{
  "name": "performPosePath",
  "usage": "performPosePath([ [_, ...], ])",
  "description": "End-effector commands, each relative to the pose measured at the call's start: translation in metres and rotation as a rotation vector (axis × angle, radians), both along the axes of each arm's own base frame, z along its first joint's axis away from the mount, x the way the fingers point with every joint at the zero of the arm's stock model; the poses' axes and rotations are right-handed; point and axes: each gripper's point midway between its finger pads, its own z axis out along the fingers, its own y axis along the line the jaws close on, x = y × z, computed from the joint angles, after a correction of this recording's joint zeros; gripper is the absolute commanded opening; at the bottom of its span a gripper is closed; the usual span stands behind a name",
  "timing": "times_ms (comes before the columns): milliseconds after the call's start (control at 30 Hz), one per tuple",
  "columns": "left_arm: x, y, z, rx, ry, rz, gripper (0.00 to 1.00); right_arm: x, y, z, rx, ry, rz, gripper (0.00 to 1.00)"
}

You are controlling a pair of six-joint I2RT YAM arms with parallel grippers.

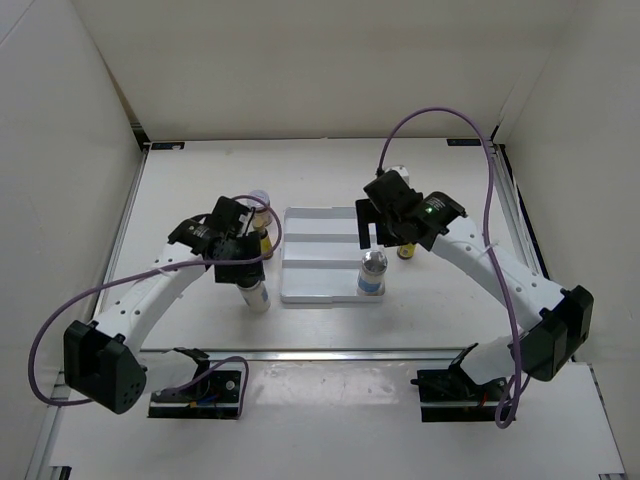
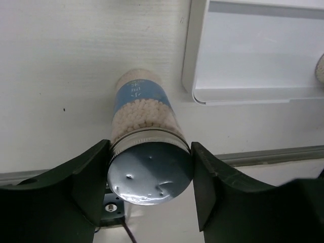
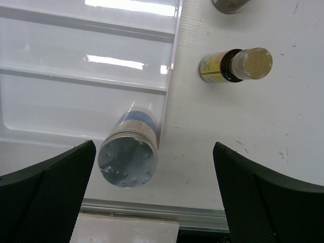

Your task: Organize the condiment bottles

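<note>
My left gripper [image 1: 247,274] [image 2: 150,174] is closing on the silver top of a white bottle [image 1: 256,295] [image 2: 142,109], which stands on the table just left of the white stepped tray [image 1: 320,250] [image 2: 253,55]. My right gripper [image 1: 372,232] [image 3: 162,169] is open and empty above the tray's front right corner. A second white bottle [image 1: 371,272] [image 3: 127,152] stands there on the tray [image 3: 76,76]. One yellow-and-black bottle [image 1: 405,250] [image 3: 228,66] stands right of the tray, another [image 1: 264,241] left of it. A brown jar [image 1: 258,200] stands behind my left gripper.
Another jar [image 1: 397,176] stands at the back right, its edge showing in the right wrist view [image 3: 230,4]. White walls enclose the table on three sides. A metal rail [image 1: 350,352] runs along the near edge.
</note>
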Motion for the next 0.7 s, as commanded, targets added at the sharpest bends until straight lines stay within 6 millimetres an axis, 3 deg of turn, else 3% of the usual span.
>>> performPosePath([
  [0,0.008,-0.010,0.017,-0.011,-0.058,-0.036,0.62,0.005,-0.017,0.011,-0.015,-0.042,-0.037,1.00],
  [100,0.012,-0.024,0.041,-0.030,-0.103,-0.065,0.53,0.006,-0.025,0.013,-0.020,-0.044,-0.052,1.00],
  [133,0.009,-0.028,0.046,-0.014,-0.097,-0.085,0.45,0.005,-0.026,0.016,-0.014,-0.051,-0.052,1.00],
  [167,0.015,-0.035,0.072,-0.035,-0.157,-0.096,0.42,0.006,-0.031,0.013,-0.026,-0.044,-0.057,1.00],
  [233,0.015,-0.039,0.088,0.013,-0.175,-0.109,0.37,0.009,-0.039,0.018,-0.015,-0.058,-0.082,1.00],
  [267,0.021,-0.047,0.113,-0.012,-0.231,-0.115,0.37,0.010,-0.042,0.018,-0.021,-0.058,-0.087,1.00],
  [367,0.027,-0.067,0.132,-0.042,-0.260,-0.146,0.36,0.012,-0.052,0.018,-0.028,-0.060,-0.106,1.00],
  [533,0.041,-0.104,0.107,-0.041,-0.219,-0.207,0.35,0.018,-0.066,0.017,-0.023,-0.059,-0.145,1.00],
  [667,0.047,-0.114,0.076,-0.015,-0.181,-0.219,0.35,0.021,-0.075,0.010,-0.018,-0.028,-0.162,1.00],
])
